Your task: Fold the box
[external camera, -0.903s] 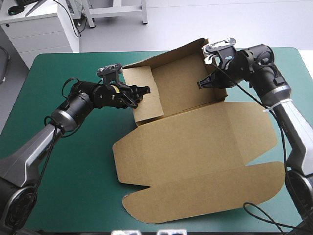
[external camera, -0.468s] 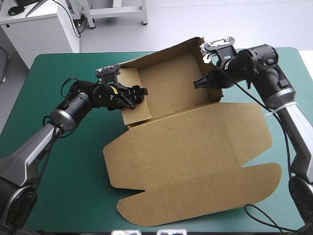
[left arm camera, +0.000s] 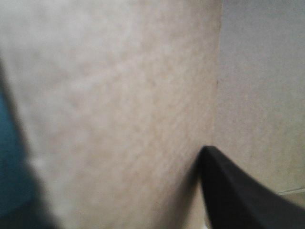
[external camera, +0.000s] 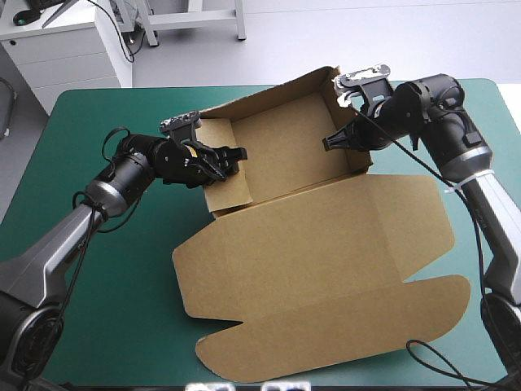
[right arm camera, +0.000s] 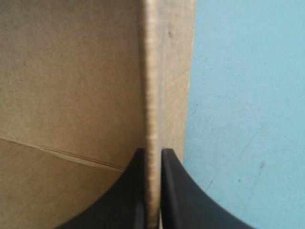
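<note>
So, brown box (external camera: pixel 326 244) sits mid-table on the teal-green cover (external camera: pixel 106 269), half formed. The far part is an open tray (external camera: pixel 293 142) with its back and side walls raised and only bare board inside. The lid (external camera: pixel 326 228) lies flat on the cover, running from the tray toward the near edge. The lid's outer flap (external camera: pixel 326 334), with rounded corners, is flat at the near edge.

The left wall (external camera: pixel 224 175) stands at the tray's left end with an inner flap against it. The right wall (external camera: pixel 358 151) stands at the other end, and the back wall is between the two grippers.

The left arm comes in low from the table's left, forearm roughly level. The left gripper (external camera: pixel 232 155) is at the top of the left wall. In the left wrist view, board (left arm camera: pixel 119 95) fills the view. One black finger (left arm camera: pixel 248 195) is on the tray side, a dark blur sits at the opposite corner, and a strip of cover is beside it. Its fingers stand apart, astride the panel, not pinching.

The right arm reaches from the table's right, wrist bent down and inward. The right gripper (external camera: pixel 330 142) is on the right wall. In the right wrist view the fingers (right arm camera: pixel 152 152) are nearly closed, with the wall's (right arm camera: pixel 71 71) edge clamped between them. Tray floor is on one side, cover (right arm camera: pixel 248 95) on the other.
</note>
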You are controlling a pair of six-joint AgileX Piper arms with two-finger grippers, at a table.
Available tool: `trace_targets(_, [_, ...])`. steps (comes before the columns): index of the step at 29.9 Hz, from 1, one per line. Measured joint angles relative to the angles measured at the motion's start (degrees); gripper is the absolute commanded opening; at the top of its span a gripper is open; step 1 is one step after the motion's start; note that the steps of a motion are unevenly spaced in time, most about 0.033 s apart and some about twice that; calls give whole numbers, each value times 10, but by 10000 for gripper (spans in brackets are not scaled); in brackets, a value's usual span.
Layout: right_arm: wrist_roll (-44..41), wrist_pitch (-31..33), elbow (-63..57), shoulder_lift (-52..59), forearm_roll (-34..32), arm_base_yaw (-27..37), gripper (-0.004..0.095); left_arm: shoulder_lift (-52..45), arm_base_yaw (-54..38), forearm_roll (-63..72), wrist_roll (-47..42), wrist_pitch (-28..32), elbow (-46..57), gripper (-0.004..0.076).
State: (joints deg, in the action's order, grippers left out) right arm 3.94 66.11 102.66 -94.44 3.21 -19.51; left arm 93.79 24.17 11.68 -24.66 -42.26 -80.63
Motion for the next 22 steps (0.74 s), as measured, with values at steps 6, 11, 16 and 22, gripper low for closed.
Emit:
trace_targets(6, [-7, 4, 1, 3, -27, 1, -12, 0, -5, -19, 0, -6, 0, -8])
trace_targets(11, [-24, 5, 4, 4, -32, 0, -12, -5, -5, -53, 0, -21, -18, -8])
trace_targets(16, [-52, 4, 4, 4, -29, -2, -12, 1, -2, -117, 8, -91, -85, -8])
trace_targets(22, [-105, 24, 7, -18, -17, 4, -14, 32, 2, -164, 46, -206, -181, -8])
